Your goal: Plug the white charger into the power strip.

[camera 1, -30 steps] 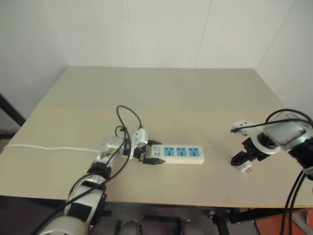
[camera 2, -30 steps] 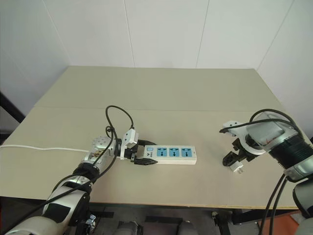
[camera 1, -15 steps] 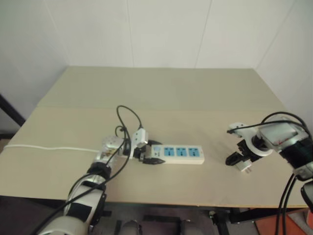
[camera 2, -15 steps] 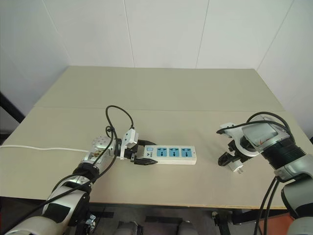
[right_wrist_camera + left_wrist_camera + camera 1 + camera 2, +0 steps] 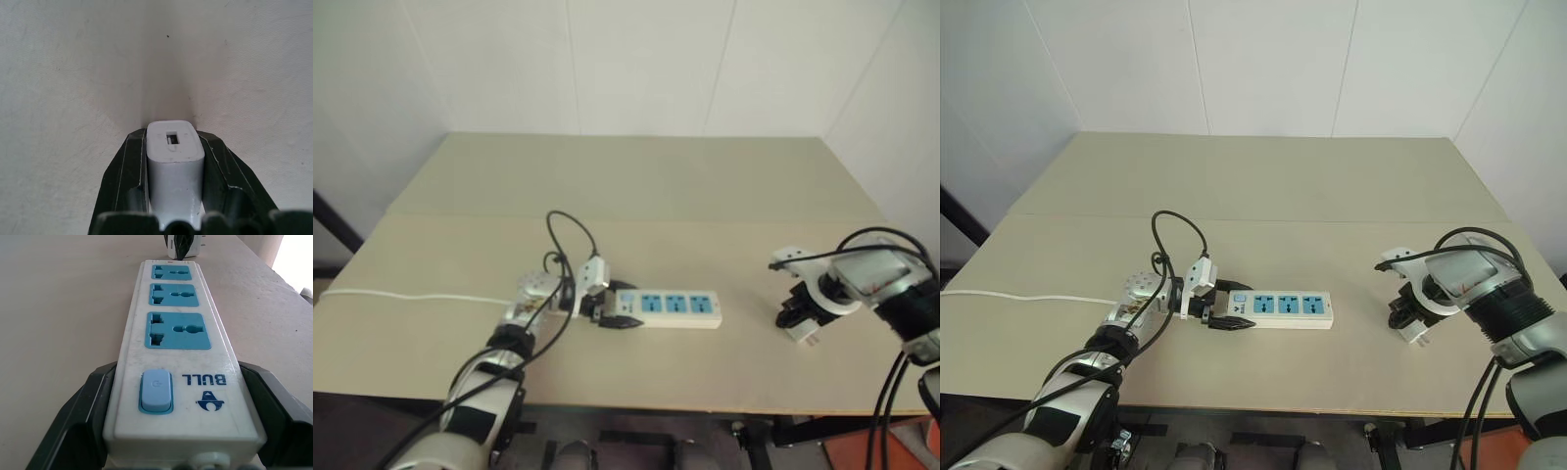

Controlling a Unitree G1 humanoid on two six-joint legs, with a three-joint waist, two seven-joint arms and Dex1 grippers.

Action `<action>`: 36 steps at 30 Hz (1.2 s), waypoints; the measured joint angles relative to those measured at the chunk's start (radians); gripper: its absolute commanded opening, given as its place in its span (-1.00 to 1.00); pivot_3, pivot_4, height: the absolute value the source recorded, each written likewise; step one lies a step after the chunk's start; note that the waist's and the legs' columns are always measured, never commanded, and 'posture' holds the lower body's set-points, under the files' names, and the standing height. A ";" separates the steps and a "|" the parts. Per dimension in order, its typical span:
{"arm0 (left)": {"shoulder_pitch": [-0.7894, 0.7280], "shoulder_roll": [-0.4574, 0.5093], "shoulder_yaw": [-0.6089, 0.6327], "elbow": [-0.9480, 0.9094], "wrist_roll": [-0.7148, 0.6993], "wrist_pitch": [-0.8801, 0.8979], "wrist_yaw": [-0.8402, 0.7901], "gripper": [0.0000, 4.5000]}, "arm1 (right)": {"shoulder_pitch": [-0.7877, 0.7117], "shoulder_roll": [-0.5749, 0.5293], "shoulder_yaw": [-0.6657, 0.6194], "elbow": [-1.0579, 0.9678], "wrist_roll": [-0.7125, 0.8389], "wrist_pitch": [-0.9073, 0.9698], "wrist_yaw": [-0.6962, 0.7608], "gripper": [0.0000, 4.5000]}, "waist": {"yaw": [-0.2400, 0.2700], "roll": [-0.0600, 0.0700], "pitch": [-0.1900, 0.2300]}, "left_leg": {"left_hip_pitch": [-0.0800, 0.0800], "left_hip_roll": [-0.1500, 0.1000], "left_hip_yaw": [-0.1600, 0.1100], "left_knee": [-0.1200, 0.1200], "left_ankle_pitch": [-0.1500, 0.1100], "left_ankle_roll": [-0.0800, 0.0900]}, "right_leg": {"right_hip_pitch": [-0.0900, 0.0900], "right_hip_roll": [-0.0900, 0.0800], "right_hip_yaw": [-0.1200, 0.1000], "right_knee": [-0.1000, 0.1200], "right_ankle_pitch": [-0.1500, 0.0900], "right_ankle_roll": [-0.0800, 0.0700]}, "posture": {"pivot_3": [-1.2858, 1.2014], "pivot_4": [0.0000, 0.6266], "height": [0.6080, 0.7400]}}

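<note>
At about seven o'clock on the table [image 5: 646, 176], the left gripper [image 5: 610, 311] is clamped on the switch end of the power strip [image 5: 677, 306], which lies flat. Out at four o'clock, well apart, the right gripper [image 5: 1408, 315] pinches the white charger [image 5: 175, 156] between both fingers.

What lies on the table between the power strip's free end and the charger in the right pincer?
Nothing: in the right eye view, bare table separates the power strip from the white charger held by the right pincer.
</note>
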 measured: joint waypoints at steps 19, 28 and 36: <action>0.000 0.023 -0.006 -0.009 -0.002 0.015 -0.010 0.47 | 0.207 0.399 -0.648 -0.190 0.210 -0.631 -0.107 -0.51 | -0.021 -0.003 -0.002 | 0.000 0.000 -0.003 0.000 0.000 0.000 | 0.002 0.000 -0.003 0.003 0.000 0.000 | 0.03 -0.52 1.00; 0.001 0.040 -0.008 -0.029 -0.003 0.030 -0.017 0.47 | 0.230 0.581 -0.669 -0.127 0.291 -0.885 0.013 -0.51 | -0.027 -0.003 -0.002 | 0.001 0.000 -0.003 0.000 0.000 0.000 | 0.002 0.001 -0.003 0.003 0.000 0.000 | 0.03 -0.52 1.00; 0.019 0.065 -0.009 -0.070 -0.007 0.050 -0.036 0.47 | 0.277 0.664 -0.571 -0.018 0.215 -1.165 0.132 -0.51 | -0.037 -0.003 -0.002 | 0.001 0.001 -0.003 0.000 0.000 0.000 | 0.002 0.001 -0.003 0.004 0.000 0.000 | 0.03 -0.52 1.00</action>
